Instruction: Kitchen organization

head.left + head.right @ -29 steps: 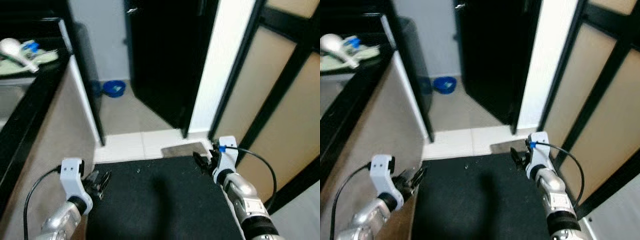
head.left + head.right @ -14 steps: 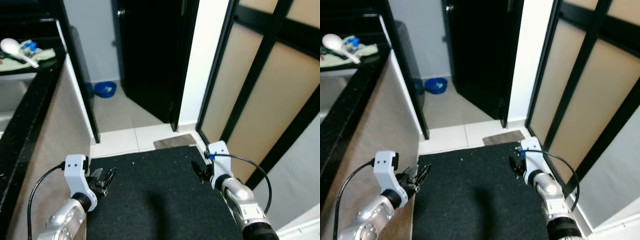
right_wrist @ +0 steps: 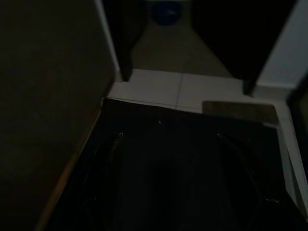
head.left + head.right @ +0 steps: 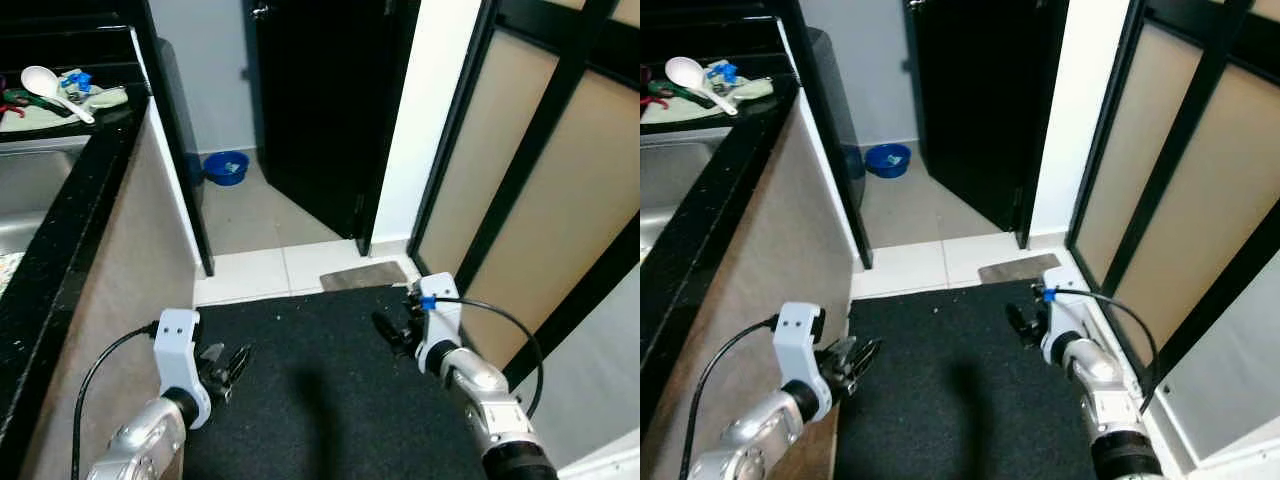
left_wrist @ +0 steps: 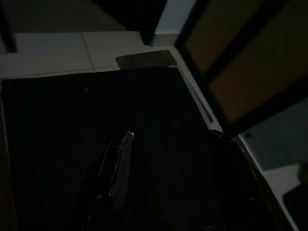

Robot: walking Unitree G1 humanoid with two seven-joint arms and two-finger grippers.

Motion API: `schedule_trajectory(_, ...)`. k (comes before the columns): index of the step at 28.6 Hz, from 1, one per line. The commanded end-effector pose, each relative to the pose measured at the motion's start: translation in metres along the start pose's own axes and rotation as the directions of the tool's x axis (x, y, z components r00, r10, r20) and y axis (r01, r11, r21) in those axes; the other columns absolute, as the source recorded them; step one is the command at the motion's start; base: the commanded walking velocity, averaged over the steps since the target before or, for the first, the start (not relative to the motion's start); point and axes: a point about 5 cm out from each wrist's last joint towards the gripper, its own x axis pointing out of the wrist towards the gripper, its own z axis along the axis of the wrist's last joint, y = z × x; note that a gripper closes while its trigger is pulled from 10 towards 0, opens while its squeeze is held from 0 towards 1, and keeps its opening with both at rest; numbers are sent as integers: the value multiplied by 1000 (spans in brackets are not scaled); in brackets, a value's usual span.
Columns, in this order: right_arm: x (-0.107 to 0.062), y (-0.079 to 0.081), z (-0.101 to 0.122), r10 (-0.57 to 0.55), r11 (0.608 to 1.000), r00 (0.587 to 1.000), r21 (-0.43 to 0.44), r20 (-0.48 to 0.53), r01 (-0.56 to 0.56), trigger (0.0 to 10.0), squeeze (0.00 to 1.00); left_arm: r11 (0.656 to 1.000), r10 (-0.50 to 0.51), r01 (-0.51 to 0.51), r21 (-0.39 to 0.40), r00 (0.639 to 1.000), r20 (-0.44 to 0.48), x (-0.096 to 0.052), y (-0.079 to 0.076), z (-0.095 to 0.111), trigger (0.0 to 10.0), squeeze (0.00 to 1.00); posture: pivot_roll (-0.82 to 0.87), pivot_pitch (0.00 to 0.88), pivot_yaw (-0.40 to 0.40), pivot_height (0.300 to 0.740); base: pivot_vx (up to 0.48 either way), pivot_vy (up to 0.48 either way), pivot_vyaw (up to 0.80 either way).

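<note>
Both arms hang low over a black floor mat (image 4: 320, 400). My left gripper (image 4: 228, 366) is open with nothing in it, beside the beige counter front (image 4: 110, 270); its two fingers (image 5: 118, 163) stand well apart over the mat. On the mat's right side my right gripper (image 4: 388, 330) is open too, its fingers (image 3: 109, 163) spread and bare. A black countertop (image 4: 70, 190) runs along the left, with a white spoon (image 4: 50, 84) and a green cloth (image 4: 105, 97) at its far end and a steel sink (image 4: 25, 190).
A dark open doorway (image 4: 320, 100) lies straight ahead, with a blue bowl (image 4: 227, 166) on the tiled floor beside it. A white post and beige sliding panels in black frames (image 4: 540, 170) close the right side. A small grey threshold plate (image 4: 350, 275) lies at the mat's far edge.
The whole picture has shifted, so the camera has moved; the counter and sink now show more on the left. Both grippers stay low and open.
</note>
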Motion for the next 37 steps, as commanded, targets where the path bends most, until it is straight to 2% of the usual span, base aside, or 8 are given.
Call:
schedule_trajectory(1, -1, 2, 1, 12, 1000, 1000, -1, 3, -12, 10000, 0, 1000, 3, -3, 3, 1000, -31, -1, -3, -6, 10000, 0, -25, 0, -13, 740, 0, -454, 0)
schedule_trajectory(11, -2, 4, -1, 23, 1000, 1000, -7, -9, -23, 10000, 0, 1000, 26, -26, -1, 998, -55, -2, -2, -10, 10000, 0, -23, 0, -16, 740, 0, -462, 0)
schedule_trajectory(14, -4, 6, -1, 47, 998, 999, -40, -7, -47, 10000, 0, 998, 56, -56, -28, 998, -21, -1, 0, -5, 10000, 0, -23, 0, -16, 740, 0, -155, 0)
schedule_trajectory(17, -5, 7, -1, 65, 995, 998, -69, -15, -66, 10000, 0, 997, 66, -67, -44, 998, -11, 0, 2, -3, 10000, 0, -24, 0, -15, 740, 0, 0, 794)
schedule_trajectory(29, -7, 7, -1, 81, 987, 996, -134, -41, -86, 10000, 0, 993, 120, -121, -11, 992, -26, 0, 8, -3, 10000, 0, -23, 0, -11, 740, 0, 0, 781)
schedule_trajectory(33, -7, 8, 0, 85, 987, 996, -131, -34, -88, 10000, 0, 986, 163, -163, -16, 986, -28, 1, 13, -5, 10000, 0, -22, 0, -12, 740, 0, 0, 781)
schedule_trajectory(37, -7, 9, 1, 89, 987, 996, -129, -29, -92, 10000, 0, 986, 164, -165, -20, 986, -13, 1, 14, -3, 10000, 0, -22, 0, -12, 740, 0, 0, 781)
